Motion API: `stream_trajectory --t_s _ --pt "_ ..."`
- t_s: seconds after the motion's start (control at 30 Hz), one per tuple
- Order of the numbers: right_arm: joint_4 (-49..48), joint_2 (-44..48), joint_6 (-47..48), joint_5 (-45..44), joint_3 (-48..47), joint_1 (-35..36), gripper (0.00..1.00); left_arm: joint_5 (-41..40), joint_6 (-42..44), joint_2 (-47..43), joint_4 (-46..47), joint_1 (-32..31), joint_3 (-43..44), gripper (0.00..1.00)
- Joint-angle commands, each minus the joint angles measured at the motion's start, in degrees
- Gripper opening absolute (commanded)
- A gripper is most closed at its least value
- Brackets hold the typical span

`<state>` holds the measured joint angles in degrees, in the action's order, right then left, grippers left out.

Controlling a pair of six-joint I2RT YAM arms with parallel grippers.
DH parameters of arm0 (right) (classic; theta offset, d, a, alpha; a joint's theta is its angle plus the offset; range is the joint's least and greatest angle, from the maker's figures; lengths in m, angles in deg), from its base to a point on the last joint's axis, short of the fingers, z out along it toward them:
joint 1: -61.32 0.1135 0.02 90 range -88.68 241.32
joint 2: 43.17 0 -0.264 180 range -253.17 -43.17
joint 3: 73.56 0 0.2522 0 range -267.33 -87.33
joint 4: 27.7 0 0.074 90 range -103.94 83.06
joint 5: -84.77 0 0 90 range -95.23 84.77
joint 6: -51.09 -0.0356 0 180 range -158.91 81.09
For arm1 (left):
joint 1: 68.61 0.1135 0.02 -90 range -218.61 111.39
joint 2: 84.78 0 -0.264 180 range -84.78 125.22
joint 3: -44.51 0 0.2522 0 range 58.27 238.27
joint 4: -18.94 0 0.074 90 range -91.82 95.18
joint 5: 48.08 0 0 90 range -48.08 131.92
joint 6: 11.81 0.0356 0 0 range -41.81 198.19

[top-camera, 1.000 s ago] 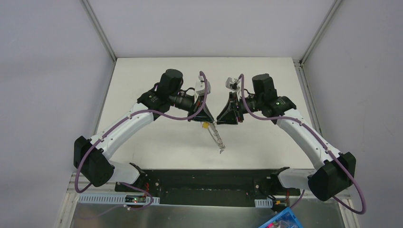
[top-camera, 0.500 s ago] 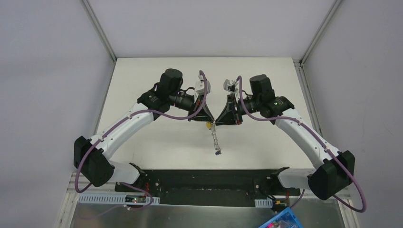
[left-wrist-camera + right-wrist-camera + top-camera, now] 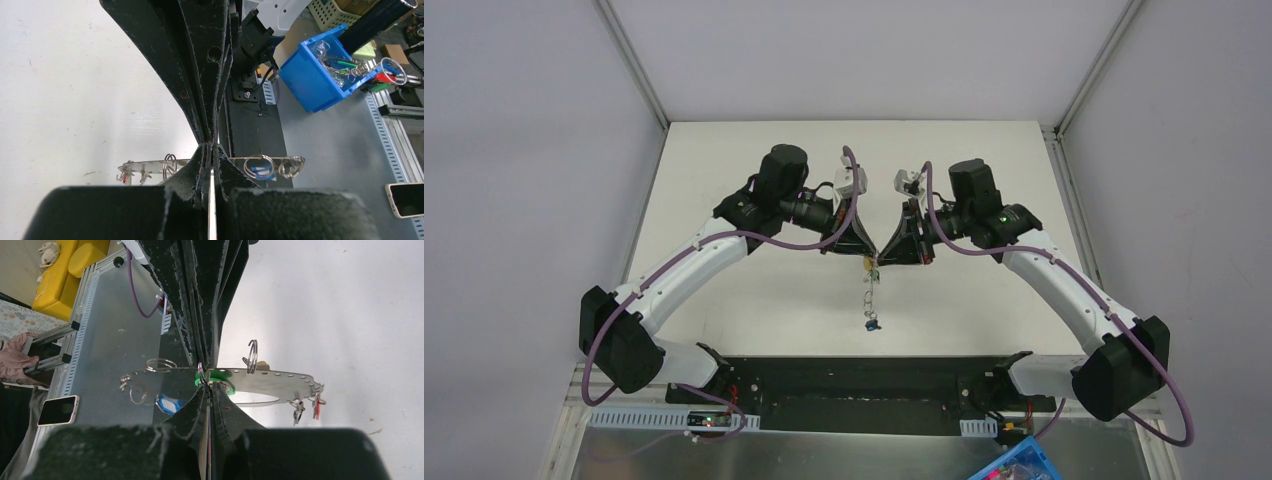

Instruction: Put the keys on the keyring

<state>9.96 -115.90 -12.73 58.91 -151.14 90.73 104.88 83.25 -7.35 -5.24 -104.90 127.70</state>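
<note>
The keyring is a flat metal plate [image 3: 280,377] pierced with holes and hung with several split rings. In the top view the plate [image 3: 870,295] hangs straight down from where both grippers meet above the table. My left gripper [image 3: 211,150] is shut on the plate's edge [image 3: 150,164]. My right gripper [image 3: 207,387] is shut at a split ring [image 3: 201,371], on the green key [image 3: 220,379]. A blue key [image 3: 167,403] dangles near one end, and the same blue key [image 3: 260,172] shows in the left wrist view. At the other end hangs a red key [image 3: 316,407]. A yellowish head [image 3: 262,365] peeks out behind the plate.
A blue bin [image 3: 320,75] of spare rings and keys stands off the table on the metal bench. The same bin [image 3: 1014,465] shows at the bottom edge of the top view. A phone [image 3: 57,410] lies on the bench. Grey walls enclose the white table [image 3: 754,300].
The hanging plate has swung from slanting down-right to straight down. My right gripper has closed its jaws at the plate's top, close against the left gripper.
</note>
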Motion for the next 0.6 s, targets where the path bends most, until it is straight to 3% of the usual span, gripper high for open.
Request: stream_trajectory --t_s 0.0,0.17,0.37,0.57 --pt "-2.31 0.35 -0.24 2.8 0.44 0.34 0.07 3.32 -3.92 -1.96 7.55 0.43 -0.35 0.0" --pt "-4.19 0.15 -2.22 3.07 0.44 0.76 0.09 3.34 -8.21 -1.78 12.75 0.43 -1.92 0.0" --pt "-4.55 2.93 -2.44 2.24 0.4 -0.2 0.19 3.15 -10.4 -2.17 15.32 1.01 -3.34 0.0" --pt "-4.65 6.59 -2.6 1.52 -0.4 -2.42 0.22 3.14 -17.7 -2.47 24.15 1.4 -6.05 0.0"
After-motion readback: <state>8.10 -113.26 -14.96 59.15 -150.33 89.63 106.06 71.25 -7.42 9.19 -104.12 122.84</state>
